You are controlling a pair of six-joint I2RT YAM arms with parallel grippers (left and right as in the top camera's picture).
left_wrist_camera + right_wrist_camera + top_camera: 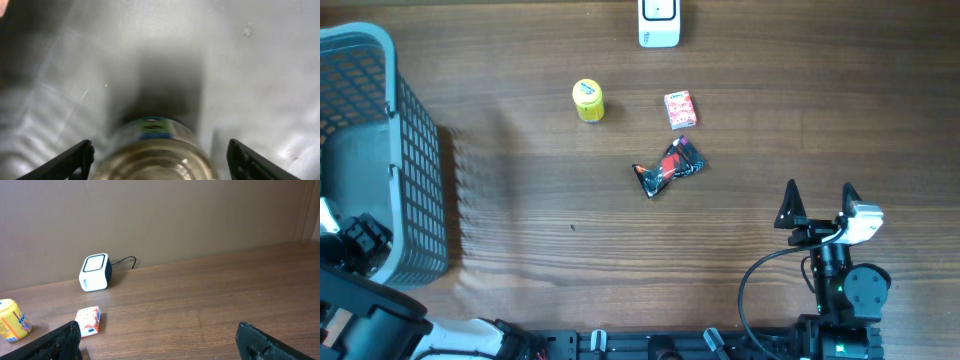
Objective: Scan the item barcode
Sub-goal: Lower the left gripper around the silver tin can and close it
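While our left hand [160, 146] hung in the basket [417, 150], jaws apart either side of a can [155, 161], our right hand [818, 190] gaped empty above the bench [570, 250].

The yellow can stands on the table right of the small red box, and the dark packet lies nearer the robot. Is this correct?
No. The overhead view shows the yellow can left of the small red box, not right. Both stand on the table, and the dark packet does lie nearer the robot.
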